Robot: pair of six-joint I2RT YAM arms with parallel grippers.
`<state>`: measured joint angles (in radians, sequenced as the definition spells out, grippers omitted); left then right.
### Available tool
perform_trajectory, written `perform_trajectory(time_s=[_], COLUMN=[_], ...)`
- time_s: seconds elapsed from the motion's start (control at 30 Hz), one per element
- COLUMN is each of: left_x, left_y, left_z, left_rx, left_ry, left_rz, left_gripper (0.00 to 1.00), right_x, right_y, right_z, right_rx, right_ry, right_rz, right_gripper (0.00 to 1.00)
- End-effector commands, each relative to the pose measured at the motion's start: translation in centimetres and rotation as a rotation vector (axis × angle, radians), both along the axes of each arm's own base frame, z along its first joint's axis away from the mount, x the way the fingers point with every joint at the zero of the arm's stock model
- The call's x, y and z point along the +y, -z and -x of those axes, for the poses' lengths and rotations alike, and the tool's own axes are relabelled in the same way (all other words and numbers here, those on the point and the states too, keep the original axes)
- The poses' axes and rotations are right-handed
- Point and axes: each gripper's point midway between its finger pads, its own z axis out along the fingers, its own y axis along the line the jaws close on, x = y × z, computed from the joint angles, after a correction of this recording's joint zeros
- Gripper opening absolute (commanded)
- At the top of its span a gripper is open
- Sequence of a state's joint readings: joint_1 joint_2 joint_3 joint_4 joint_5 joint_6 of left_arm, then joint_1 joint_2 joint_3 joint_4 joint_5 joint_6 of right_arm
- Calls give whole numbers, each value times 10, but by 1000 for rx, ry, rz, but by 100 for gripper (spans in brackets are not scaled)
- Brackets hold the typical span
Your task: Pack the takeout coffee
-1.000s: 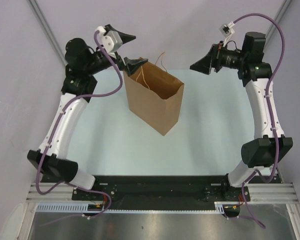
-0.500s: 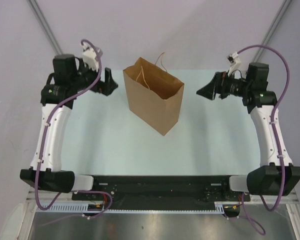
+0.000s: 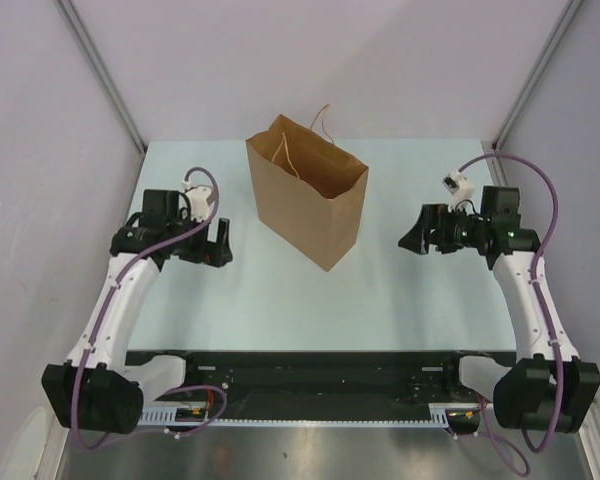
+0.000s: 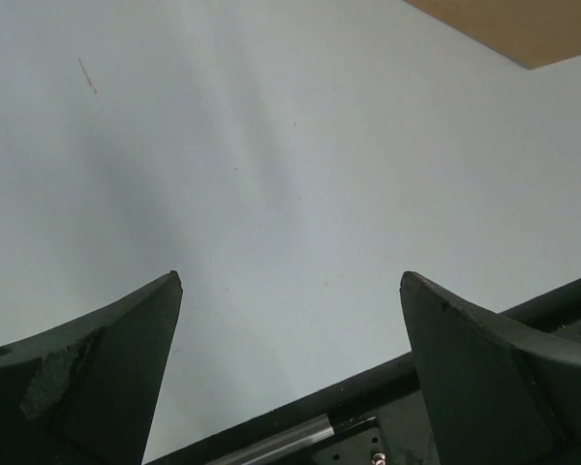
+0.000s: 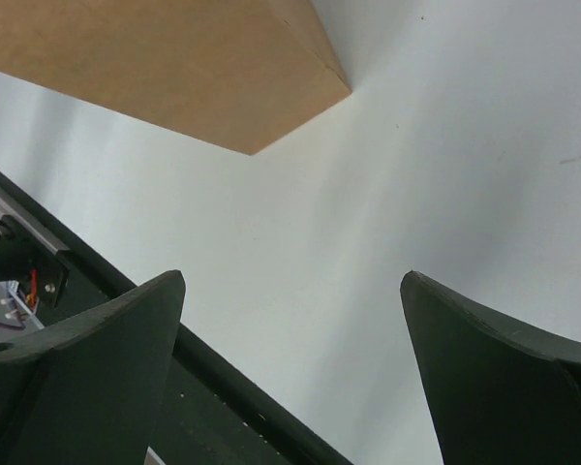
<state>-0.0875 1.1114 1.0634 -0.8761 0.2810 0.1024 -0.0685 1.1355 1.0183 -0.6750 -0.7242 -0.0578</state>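
Observation:
The takeout coffee is out of view in every view. A large brown paper bag (image 3: 310, 205) with string handles stands upright and open-topped at the middle back of the table. My left gripper (image 3: 220, 242) hovers low to the bag's left, apart from it, open with nothing between its fingers. My right gripper (image 3: 412, 238) hovers to the bag's right, also open and empty. The left wrist view has the open left gripper (image 4: 290, 281) over bare table, with a bag corner (image 4: 523, 24) at the top right. In the right wrist view the bag (image 5: 174, 58) is above the open right gripper (image 5: 290, 281).
The pale table top (image 3: 240, 290) runs from the back wall to a black mounting rail (image 3: 320, 365) at the near edge, where both arm bases sit. Grey walls close in the left, right and back sides.
Both arms have pulled back from beside the bag's top toward the near side and come down lower. The bag has not moved. Both grippers stayed open.

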Motion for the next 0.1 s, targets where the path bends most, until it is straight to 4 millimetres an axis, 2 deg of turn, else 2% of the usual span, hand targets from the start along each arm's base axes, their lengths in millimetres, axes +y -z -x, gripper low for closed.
perform_trajectory(time_s=[0.0, 0.07], left_x=[7, 7], left_y=[-8, -17], left_z=[-10, -13], left_rx=[-71, -82], left_ry=[-51, -49], left_rz=[-22, -9], left_gripper=[99, 100], right_x=[-10, -13], right_y=[-13, -18], right_z=[1, 0], right_rx=[-103, -109], right_ry=[29, 51], right_rz=[46, 19], right_gripper=[100, 100])
